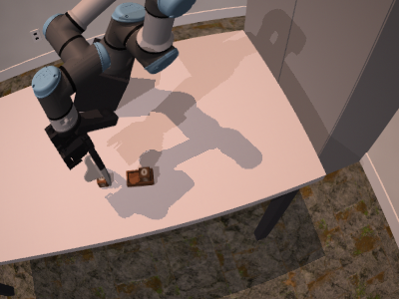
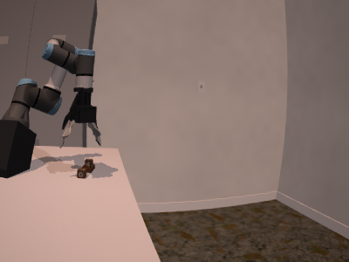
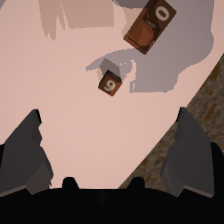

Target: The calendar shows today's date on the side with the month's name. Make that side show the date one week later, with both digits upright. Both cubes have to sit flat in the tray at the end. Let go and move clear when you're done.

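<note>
A small brown cube (image 3: 110,83) sits alone on the pink counter (image 1: 239,100), near its front edge. Its top shows a 9, or maybe a 6. Just beside it lies the brown tray (image 3: 142,36), apart from it. One more cube (image 3: 162,12) with a 0 sits in one end of the tray. The claw (image 2: 81,134) hangs in the air above them, spread wide and holding nothing.

Arm (image 2: 52,83) reaches from black base (image 2: 15,148) at left. End effector (image 2: 81,139) hangs open above worktop (image 2: 65,218), holding nothing. Loose cube (image 2: 81,174) just beside tray (image 2: 88,165), near far edge.
</note>
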Motion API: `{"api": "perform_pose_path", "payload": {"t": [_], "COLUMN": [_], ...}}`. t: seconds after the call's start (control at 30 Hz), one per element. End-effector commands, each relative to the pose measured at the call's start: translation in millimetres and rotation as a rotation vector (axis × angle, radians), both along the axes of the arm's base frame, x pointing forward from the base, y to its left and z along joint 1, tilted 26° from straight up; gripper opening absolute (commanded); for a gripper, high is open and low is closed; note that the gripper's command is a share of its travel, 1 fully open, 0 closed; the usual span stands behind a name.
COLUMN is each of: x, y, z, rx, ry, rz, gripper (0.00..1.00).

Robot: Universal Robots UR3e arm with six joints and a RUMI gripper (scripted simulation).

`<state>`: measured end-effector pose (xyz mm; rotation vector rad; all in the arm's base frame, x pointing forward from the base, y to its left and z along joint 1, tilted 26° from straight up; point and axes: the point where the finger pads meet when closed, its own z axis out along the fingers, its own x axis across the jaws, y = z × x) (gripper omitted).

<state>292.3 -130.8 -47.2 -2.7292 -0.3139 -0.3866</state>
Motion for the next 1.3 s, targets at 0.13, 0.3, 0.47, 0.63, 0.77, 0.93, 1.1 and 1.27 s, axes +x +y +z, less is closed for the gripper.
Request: {"api": "perform_pose_path", "payload": {"t": [0.13, 0.3, 0.47, 0.63, 0.77, 0.93, 1.1, 1.27], "x": [0.8, 1.1, 1.4, 1.6, 1.8, 2.0, 2.1, 2.2], "y": [-1.1, -1.5, -1.9, -2.3, -2.6, -3.0, -3.1, -3.5], "z": [-1.4, -2.2, -2.9, -3.6, -4.1, -4.6, -4.7, -4.6], "rx": [0.041, 0.063, 0.079, 0.096, 0.109, 0.121, 0.123, 0.122], "ry": [0.094, 0.13, 0.158, 0.188, 0.209, 0.229, 0.233, 0.233], "rz": [-0.206, -0.292, -0.359, -0.428, -0.479, -0.525, -0.536, -0.536], "gripper": [1.0, 1.0, 1.0, 1.0, 1.0, 1.0, 1.0, 0.28]}}
